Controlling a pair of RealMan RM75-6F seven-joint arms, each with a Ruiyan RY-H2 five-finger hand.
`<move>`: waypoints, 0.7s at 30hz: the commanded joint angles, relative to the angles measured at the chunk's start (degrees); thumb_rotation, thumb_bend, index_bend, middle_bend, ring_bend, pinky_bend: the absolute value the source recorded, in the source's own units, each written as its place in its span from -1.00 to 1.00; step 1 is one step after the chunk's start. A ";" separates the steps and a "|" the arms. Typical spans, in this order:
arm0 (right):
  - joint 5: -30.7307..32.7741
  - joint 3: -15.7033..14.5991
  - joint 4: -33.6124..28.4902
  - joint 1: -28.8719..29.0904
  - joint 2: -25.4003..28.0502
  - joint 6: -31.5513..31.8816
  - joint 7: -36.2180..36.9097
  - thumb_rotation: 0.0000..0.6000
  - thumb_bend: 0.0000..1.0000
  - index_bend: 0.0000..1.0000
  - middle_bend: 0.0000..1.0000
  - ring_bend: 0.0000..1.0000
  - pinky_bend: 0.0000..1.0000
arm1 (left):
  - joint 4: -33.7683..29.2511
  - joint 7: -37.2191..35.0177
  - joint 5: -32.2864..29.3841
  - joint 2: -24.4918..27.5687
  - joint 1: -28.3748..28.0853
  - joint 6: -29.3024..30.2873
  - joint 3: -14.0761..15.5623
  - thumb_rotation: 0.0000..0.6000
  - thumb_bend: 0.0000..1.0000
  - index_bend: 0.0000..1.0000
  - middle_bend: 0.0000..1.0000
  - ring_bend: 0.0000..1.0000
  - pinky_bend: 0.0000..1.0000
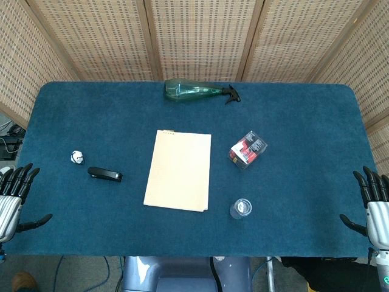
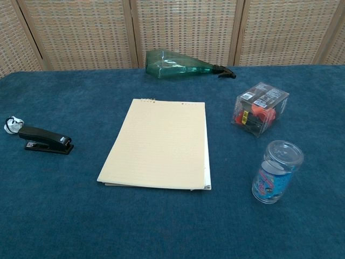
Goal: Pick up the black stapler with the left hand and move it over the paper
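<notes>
The black stapler [image 1: 104, 174] [image 2: 45, 141] lies flat on the blue table, left of the cream paper pad [image 1: 179, 170] [image 2: 158, 144] in the middle. My left hand [image 1: 13, 198] hovers at the table's front left corner, fingers spread and holding nothing, well to the left of the stapler. At the front right corner my right hand [image 1: 374, 204] is likewise spread and empty. The chest view shows neither hand.
A small white object [image 1: 76, 157] [image 2: 11, 124] sits just behind-left of the stapler. A green spray bottle [image 1: 197, 90] [image 2: 180, 65] lies at the back. A clear box of red items [image 1: 248, 149] [image 2: 260, 109] and a small clear jar [image 1: 240, 208] [image 2: 276, 171] stand right of the paper.
</notes>
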 commanded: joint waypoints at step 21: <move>2.40 0.79 0.02 0.80 0.04 -2.30 -0.35 1.00 -1.00 -1.00 -1.00 -1.00 -1.00 | 5.96 9.07 -5.89 -3.72 -19.59 -29.04 -4.86 1.00 -1.00 -1.00 -1.00 -1.00 -1.00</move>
